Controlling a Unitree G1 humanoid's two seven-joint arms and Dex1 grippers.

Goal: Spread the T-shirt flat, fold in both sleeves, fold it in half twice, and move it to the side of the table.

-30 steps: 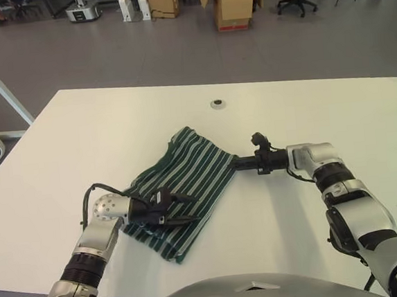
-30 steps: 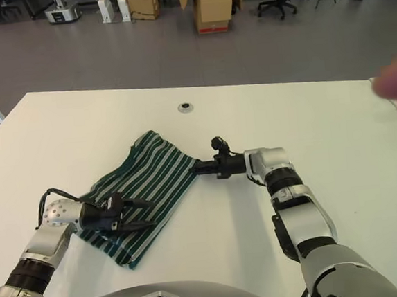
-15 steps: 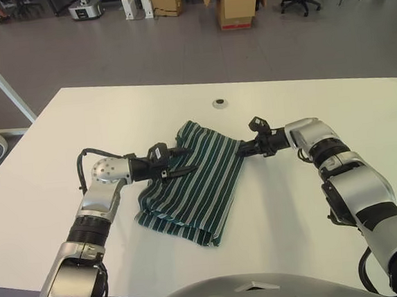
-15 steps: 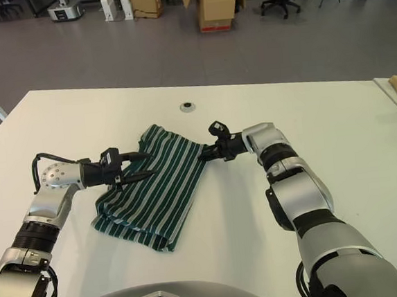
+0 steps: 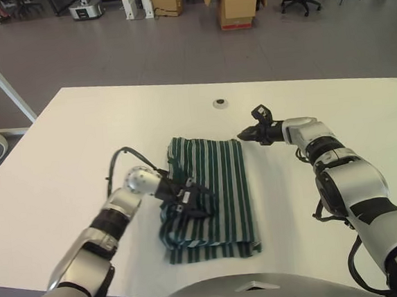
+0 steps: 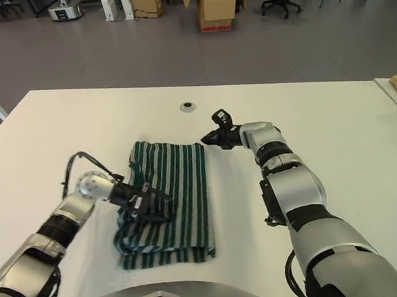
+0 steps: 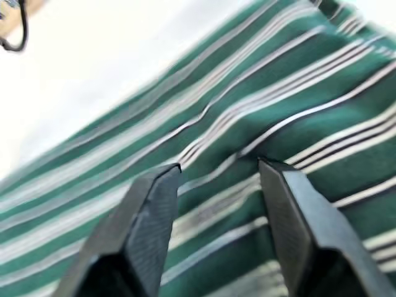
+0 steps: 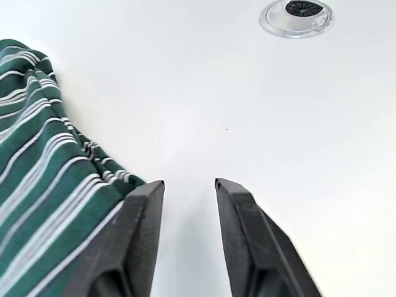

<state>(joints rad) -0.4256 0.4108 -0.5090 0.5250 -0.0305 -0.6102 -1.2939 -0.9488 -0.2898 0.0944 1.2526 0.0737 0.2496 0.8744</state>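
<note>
Left eye view is showing the folded T-shirt (image 5: 223,188) lying mid-way across the table (image 5: 79,131), its long axis running away from the robot. The left gripper (image 5: 201,199) is resting on its left half, fingers spread, clasping nothing. The right gripper (image 5: 243,137) is hovering just beside the far right corner, fingers parted, empty.

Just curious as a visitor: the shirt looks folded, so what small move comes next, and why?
Probably lift the left jaws off the shirt: it lies folded, central on the table, not at the side, and those jaws are open over its left part. The right jaws stand open beside its far corner.
</note>
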